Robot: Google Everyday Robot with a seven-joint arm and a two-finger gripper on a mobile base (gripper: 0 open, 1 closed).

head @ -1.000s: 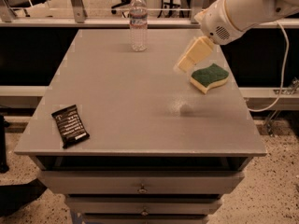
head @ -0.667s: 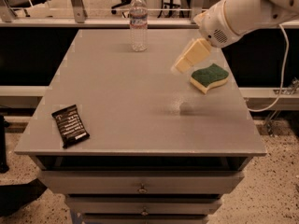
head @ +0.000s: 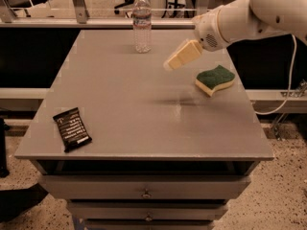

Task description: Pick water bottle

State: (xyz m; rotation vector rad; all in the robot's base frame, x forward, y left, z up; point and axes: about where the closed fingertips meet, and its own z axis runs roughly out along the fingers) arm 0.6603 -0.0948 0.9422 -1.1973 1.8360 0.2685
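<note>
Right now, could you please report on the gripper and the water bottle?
Gripper above table, right of water bottle, apart from it. Bottle upright at far edge, untouched. Nothing between them; sponge sits nearer, right side.

You are looking at what seems to be an office or lab workspace. A plain grey table (head: 120, 128) with metal-knobbed drawers (head: 144, 194) fills the middle of the frame. At the top edge, the wheeled base of an office chair (head: 125, 6) stands on a hard floor, and speckled flooring (head: 283, 186) shows at lower right. A cable (head: 290, 75) hangs at the right edge. The white robot arm (head: 249, 18) enters from upper right, with its gripper (head: 181, 56) above the table, right of centre.
</note>
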